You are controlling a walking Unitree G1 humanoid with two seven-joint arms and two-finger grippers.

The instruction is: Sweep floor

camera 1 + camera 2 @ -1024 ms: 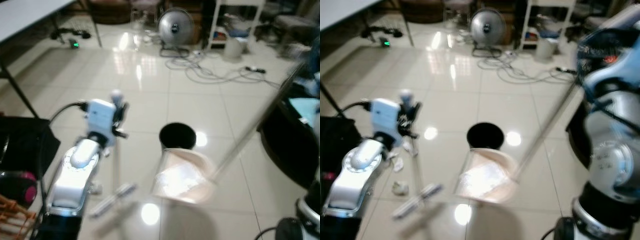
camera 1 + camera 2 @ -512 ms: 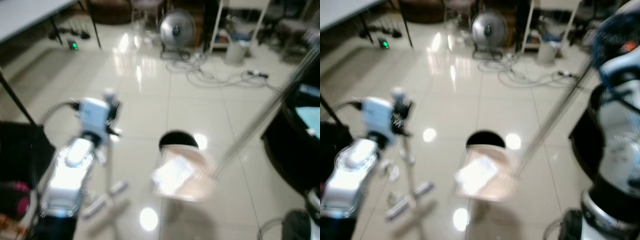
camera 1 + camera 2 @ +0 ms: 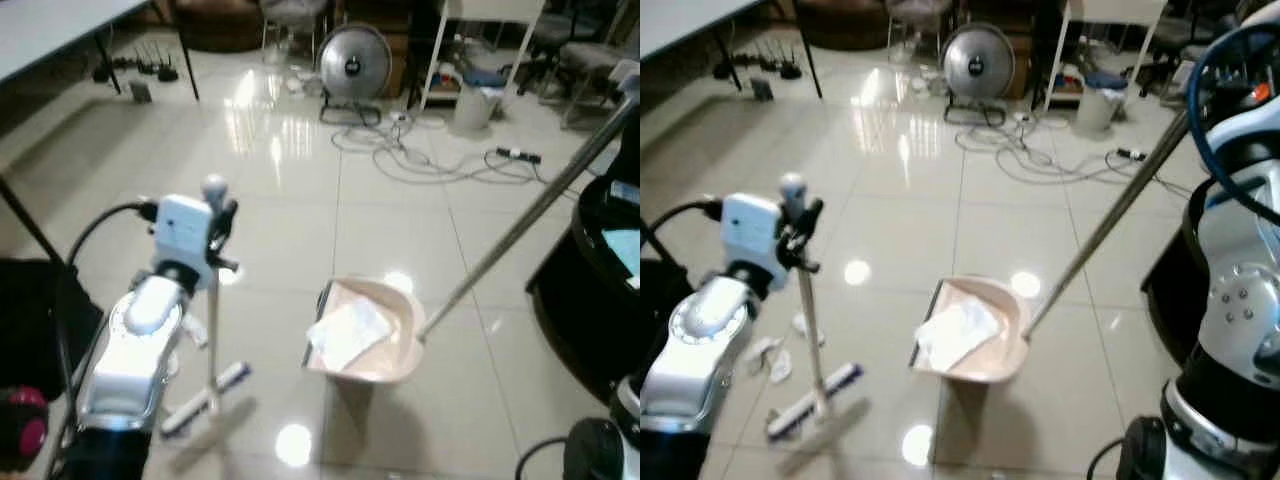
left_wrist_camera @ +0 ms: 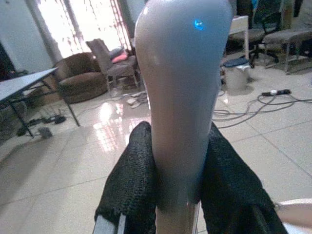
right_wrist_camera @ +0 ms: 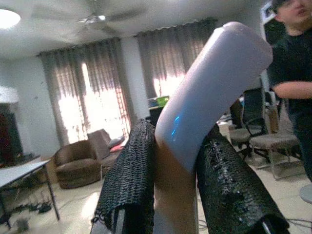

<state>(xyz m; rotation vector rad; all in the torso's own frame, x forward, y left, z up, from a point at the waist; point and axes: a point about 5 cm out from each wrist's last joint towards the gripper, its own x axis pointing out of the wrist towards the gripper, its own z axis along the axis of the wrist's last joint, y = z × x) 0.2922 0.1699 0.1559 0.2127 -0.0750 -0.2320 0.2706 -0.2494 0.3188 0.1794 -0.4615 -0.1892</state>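
Now our left jaws clamp the upright broom, our right jaws grip the dustpan handle; the paper-loaded pan hangs right of the bristles, scraps floor-bound left.

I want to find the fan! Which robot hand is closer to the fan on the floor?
Probably the left gripper. The right gripper holds the dustpan handle up at the right, farther from the fan. The left gripper holds the broom, nearer the fan.

Round fan (on the floor), tangled cables, brown armchair, person
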